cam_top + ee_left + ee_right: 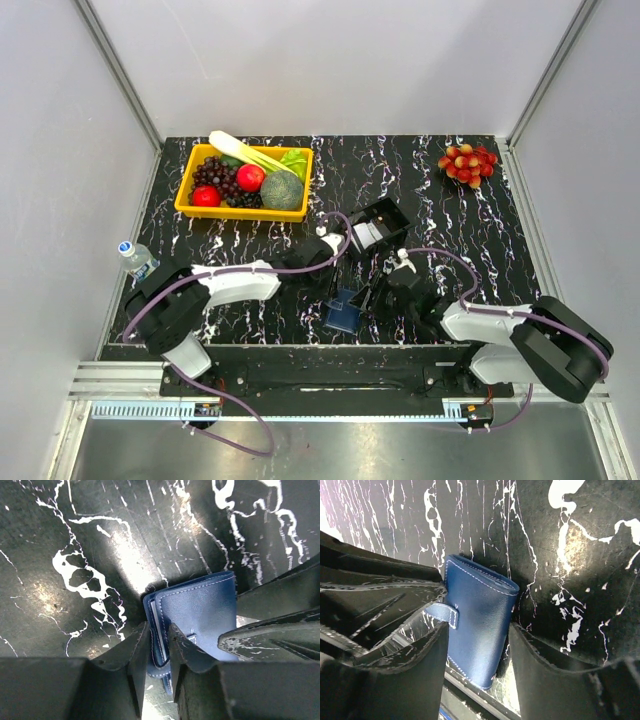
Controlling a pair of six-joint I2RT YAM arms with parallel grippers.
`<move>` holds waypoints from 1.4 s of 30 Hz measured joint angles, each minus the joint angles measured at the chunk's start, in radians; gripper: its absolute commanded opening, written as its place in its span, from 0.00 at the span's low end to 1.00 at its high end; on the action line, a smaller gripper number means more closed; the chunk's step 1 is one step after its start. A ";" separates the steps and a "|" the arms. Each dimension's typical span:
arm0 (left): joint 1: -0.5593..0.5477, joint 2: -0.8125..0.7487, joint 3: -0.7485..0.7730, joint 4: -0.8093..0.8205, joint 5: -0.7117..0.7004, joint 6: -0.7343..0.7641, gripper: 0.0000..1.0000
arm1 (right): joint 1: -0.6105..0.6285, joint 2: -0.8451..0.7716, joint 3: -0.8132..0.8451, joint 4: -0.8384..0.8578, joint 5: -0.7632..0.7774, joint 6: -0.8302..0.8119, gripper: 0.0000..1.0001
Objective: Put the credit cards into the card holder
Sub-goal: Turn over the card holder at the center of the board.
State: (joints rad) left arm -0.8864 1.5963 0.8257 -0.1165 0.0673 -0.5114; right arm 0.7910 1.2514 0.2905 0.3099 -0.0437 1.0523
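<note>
Card holder [342, 316], apparently shut, on black white-veined tabletop [470, 230] between pale walls [330, 60].

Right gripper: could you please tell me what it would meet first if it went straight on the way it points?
Most likely the blue card holder, which sits between the open fingers of the right gripper; the fingertips would pass either side and reach the marbled table. Depth is hard to judge.

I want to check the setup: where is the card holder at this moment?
In the top view, the card holder is at the centre, near the front edge of the table, between the left gripper and right gripper.
</note>
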 measured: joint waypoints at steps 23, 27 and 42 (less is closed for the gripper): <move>-0.008 -0.046 0.024 -0.054 -0.144 -0.097 0.55 | 0.000 -0.192 0.198 -0.391 0.064 -0.217 0.00; 0.032 -0.236 -0.011 -0.072 -0.180 -0.110 0.57 | 0.000 -0.261 0.383 -0.663 0.167 -0.341 0.00; 0.230 -0.462 -0.249 -0.111 -0.148 -0.107 0.59 | 0.059 0.242 0.935 -1.423 0.443 -0.491 0.00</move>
State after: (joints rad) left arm -0.6559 1.1339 0.5770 -0.2276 -0.0807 -0.6182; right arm 0.8501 1.4933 1.2255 -1.1130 0.3988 0.5613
